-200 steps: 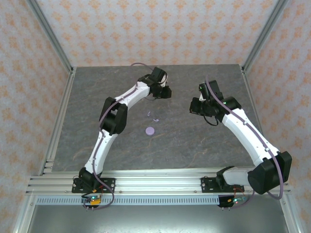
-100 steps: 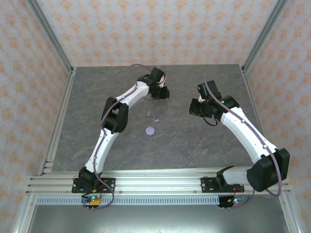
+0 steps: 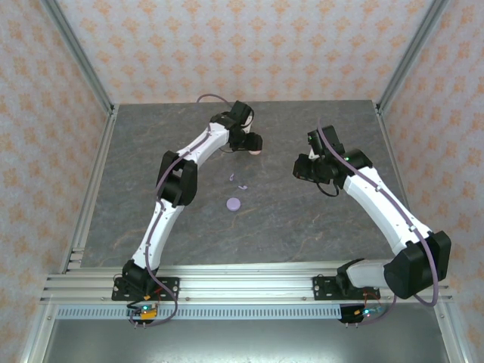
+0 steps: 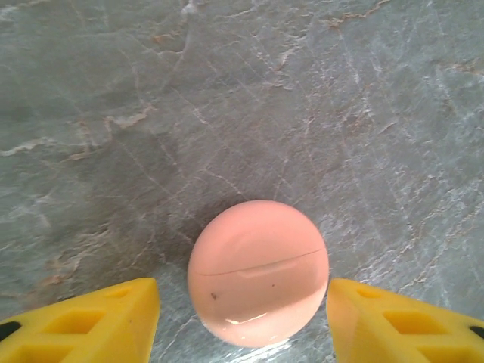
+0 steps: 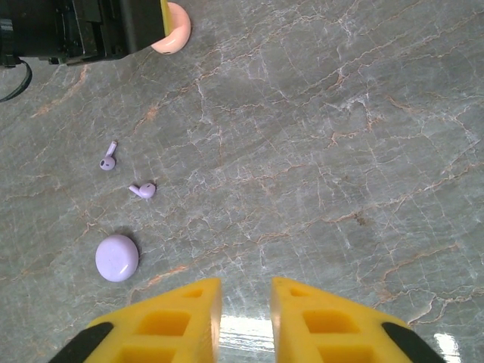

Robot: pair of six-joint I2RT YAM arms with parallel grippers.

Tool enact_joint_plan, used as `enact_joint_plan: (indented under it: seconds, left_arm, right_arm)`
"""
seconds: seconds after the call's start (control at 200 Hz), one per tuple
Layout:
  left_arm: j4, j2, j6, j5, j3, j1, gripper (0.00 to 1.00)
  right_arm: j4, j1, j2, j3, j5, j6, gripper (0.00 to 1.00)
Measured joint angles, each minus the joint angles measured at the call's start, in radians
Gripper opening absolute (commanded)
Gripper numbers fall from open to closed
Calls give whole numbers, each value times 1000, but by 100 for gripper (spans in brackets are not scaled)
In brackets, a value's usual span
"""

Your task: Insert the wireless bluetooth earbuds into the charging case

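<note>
Grey marbled counter [image 3: 318, 227], boxed in by orange-patterned walls and an aluminium frame. Reaching to the far middle, the left arm [image 3: 178, 181]; bent in from the right side, the right arm [image 3: 386, 212].

At the far middle, the left pincer [image 4: 242, 291]: spread, one yellow finger to each side of the pink case [image 4: 258, 272], with a clear gap on its left and almost none on its right. Pinching nothing. Well apart to the right, the right pincer [image 5: 246, 295]: parted by a narrow slot, empty, hovering above bare stone.

Pink case round, sitting on the counter, lid down, thin seam showing across the shell. Nearer the bases, a lilac disc [image 5: 116, 258], lying alone. Between disc and pink case, two lilac earbuds [image 5: 108, 161] [image 5: 143, 190], loose on the stone, near each other but not touching, stems pointing different ways.

Probably letting go of the pink case, set down on the counter, before moving away.

To grip it again well:
- Centre first; shift a touch right so both fingers meet the shell together, otherwise a round, smooth shell likely to skid away.
- Close below the seam, on the lower half, leaving the lid free to lift.
- Squeeze gently; no downward press.
- Bring the right pincer over only once the case sits firm.
</note>
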Motion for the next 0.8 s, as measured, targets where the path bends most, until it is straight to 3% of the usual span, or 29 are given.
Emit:
enact_joint_plan:
  seconds: [0.215, 0.526, 0.801]
  left_arm:
    - [-61, -115, 69, -61, -74, 0, 61]
    - [-25, -594, 100, -122, -494, 0, 59]
    - [13, -827, 71, -138, -852, 0, 60]
  right_arm:
    - [20, 0, -14, -37, -12, -2, 31]
    - [95, 0, 20, -69, -75, -2, 32]
    - [154, 0, 104, -89, -160, -3, 32]
